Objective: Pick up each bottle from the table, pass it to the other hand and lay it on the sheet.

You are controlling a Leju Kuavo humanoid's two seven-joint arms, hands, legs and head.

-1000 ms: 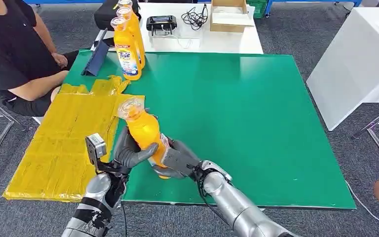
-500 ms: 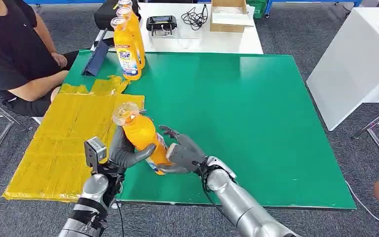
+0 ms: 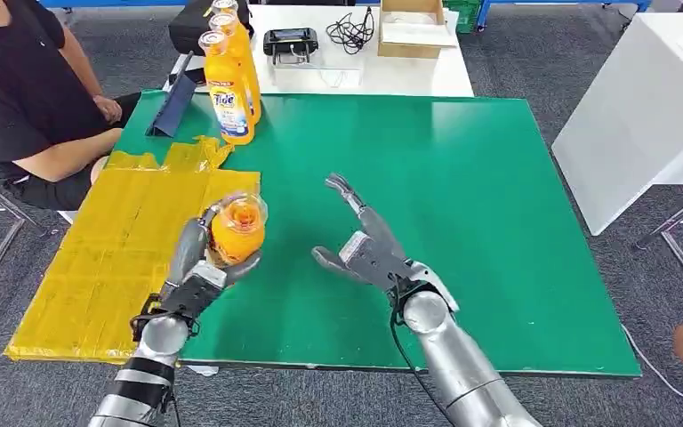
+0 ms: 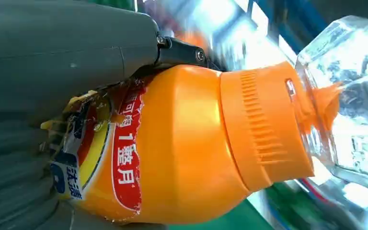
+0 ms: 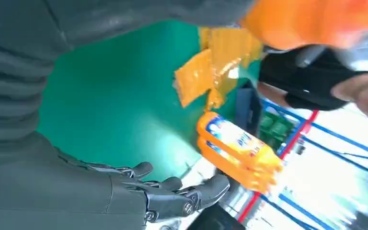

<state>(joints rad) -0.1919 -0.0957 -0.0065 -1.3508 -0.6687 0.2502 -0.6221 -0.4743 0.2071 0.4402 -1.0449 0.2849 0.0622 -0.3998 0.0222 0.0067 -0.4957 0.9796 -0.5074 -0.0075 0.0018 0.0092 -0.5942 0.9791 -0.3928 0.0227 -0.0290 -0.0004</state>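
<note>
The left hand grips an orange bottle, grey fingers wrapped round its glossy plastic body, clear faceted cap end pointing toward the camera. In the left wrist view the bottle shows a smooth rounded shoulder, a ribbed orange collar, a clear angular cap and a red, yellow and blue label with a torn edge against the thumb. The held bottle hangs over the edge where the yellow sheet meets the green table. The sheet lies just to the left of and beneath this hand, wrinkled and creased, with a crumpled far end.

The right hand is spread wide with nothing in it, dark fingers extended forward over the matte green tabletop, well apart from the bottle to its left.

Far ahead of the left hand, 3 more orange bottles stand upright at the table's far left corner, beside a dark folder. A person in black sits to the left of the sheet. Beyond the bottles a white table carries a cardboard box, a black device and coiled cables.
</note>
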